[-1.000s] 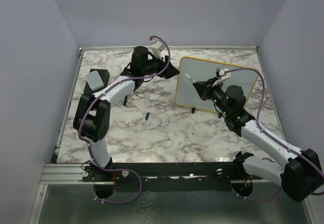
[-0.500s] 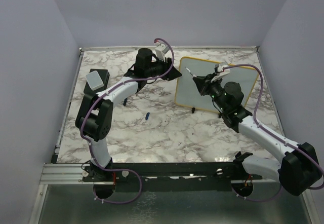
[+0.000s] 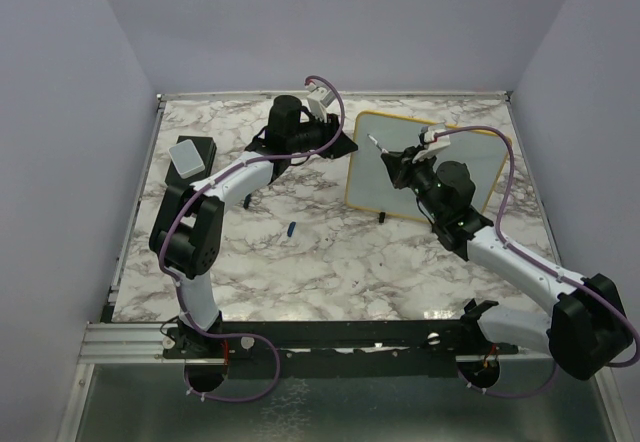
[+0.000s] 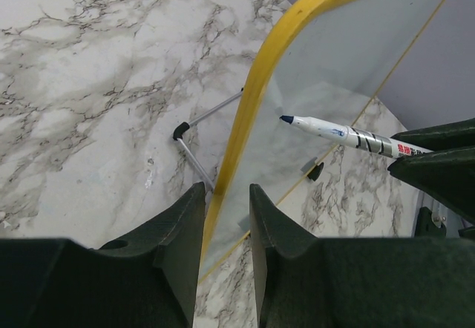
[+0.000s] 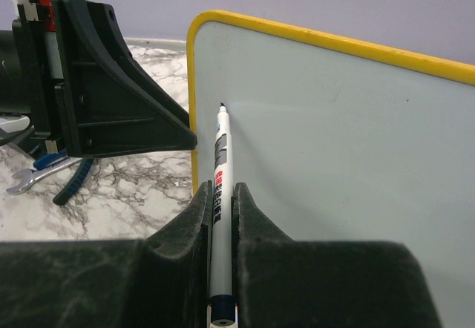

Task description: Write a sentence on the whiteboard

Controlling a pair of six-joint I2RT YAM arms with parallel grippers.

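The whiteboard (image 3: pixel 485 167) stands upright at the right of the table, white with a yellow frame. No blue writing shows on it. My left gripper (image 3: pixel 345 147) is at its left edge; in the left wrist view (image 4: pixel 226 191) the jaws stand on either side of the yellow frame (image 4: pixel 256 90), closed on it. My right gripper (image 3: pixel 397 165) is shut on a white marker (image 5: pixel 220 157). The marker's dark tip (image 4: pixel 286 119) is at the board's face near the upper left corner; I cannot tell if it touches.
A grey-topped black eraser block (image 3: pixel 190 154) sits at the far left. A small blue cap (image 3: pixel 290 228) lies on the marble in front of the board. A wrench (image 5: pixel 33 171) lies behind my left gripper. The board's wire leg (image 4: pixel 194 148) rests on the table.
My left gripper has closed on the board's left edge. My right gripper has barely moved the marker.
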